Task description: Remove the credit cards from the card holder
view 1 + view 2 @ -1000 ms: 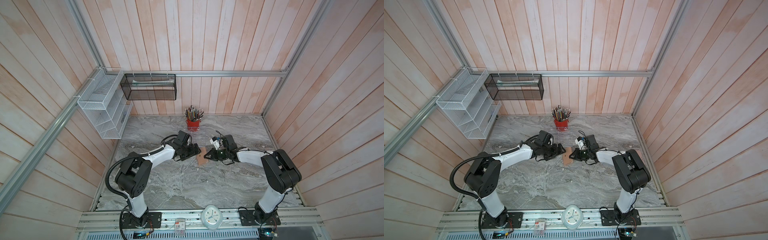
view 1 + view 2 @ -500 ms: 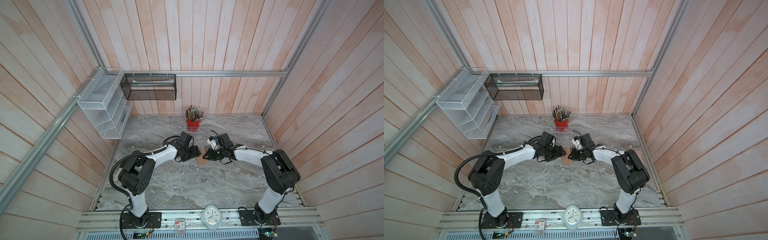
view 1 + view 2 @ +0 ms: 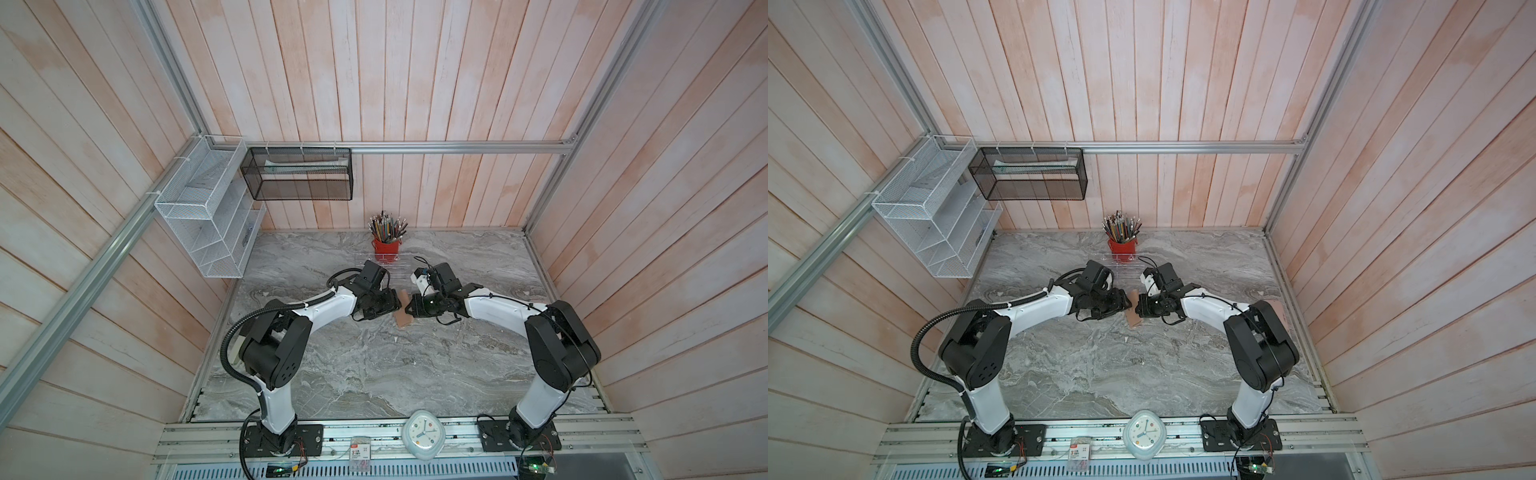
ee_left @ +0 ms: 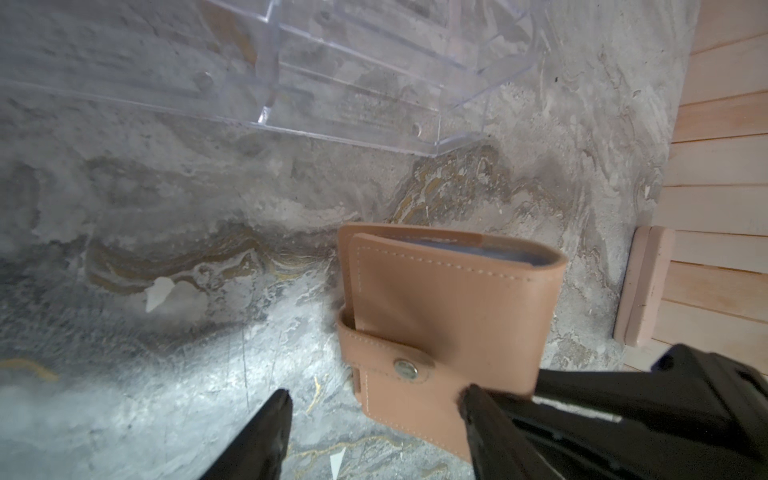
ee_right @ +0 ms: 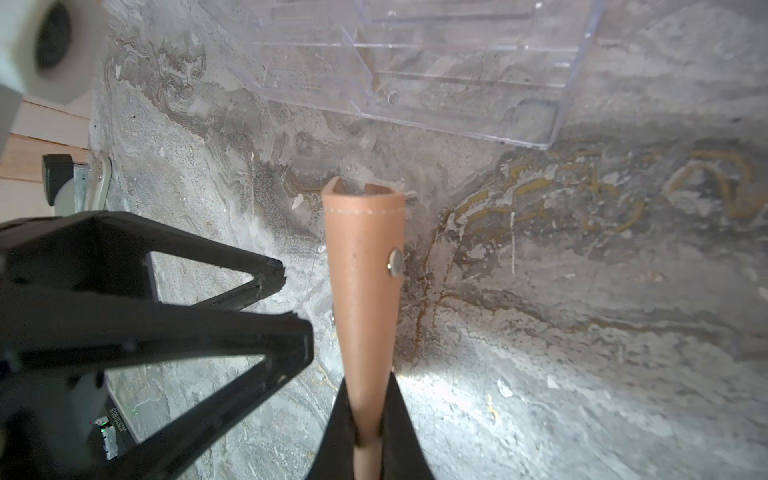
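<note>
The card holder (image 3: 403, 314) (image 3: 1133, 314) is a tan-pink wallet held up over mid-table, its strap snapped closed (image 4: 405, 368). My right gripper (image 5: 368, 432) (image 3: 411, 309) is shut on its lower edge (image 5: 365, 291). My left gripper (image 4: 374, 411) (image 3: 395, 305) is open right beside the holder (image 4: 449, 316). One fingertip (image 4: 478, 411) overlaps the holder's corner and the other (image 4: 274, 419) stands off over the table. Blue-grey sleeves (image 4: 498, 253) peek from the holder's top. The credit cards are hidden.
A clear acrylic tiered rack (image 4: 353, 75) (image 5: 415, 62) stands just behind the holder, with a red pencil cup (image 3: 386, 245) behind it. A pink block (image 4: 648, 286) leans by the right wall. Mesh baskets (image 3: 208, 216) hang on the left wall. A clock (image 3: 423, 434) sits on the front rail.
My left gripper's jaws have narrowed. My right gripper has brought the holder slightly towards the middle.
</note>
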Tool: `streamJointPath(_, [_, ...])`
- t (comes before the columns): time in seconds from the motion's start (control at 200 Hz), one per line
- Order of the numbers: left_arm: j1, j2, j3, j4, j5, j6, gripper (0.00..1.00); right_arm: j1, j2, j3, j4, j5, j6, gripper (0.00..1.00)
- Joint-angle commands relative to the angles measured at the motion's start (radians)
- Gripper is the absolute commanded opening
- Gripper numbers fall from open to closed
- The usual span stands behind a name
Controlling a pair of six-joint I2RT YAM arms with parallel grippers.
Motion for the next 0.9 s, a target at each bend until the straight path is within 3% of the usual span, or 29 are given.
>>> streamJointPath(0.0, [-0.003, 0.029, 0.026, -0.018, -0.021, 0.005, 0.67, 0.014, -0.03, 0.03, -0.034, 0.047, -0.018, 0.0])
streamJointPath(0.49, [-0.004, 0.048, 0.023, -0.005, -0.06, -0.006, 0.57, 0.068, -0.024, 0.069, -0.053, 0.089, -0.011, 0.0])
streamJointPath(0.895, [-0.003, 0.05, 0.023, -0.02, -0.082, 0.003, 0.35, 0.092, -0.017, 0.084, -0.055, 0.111, -0.012, 0.0])
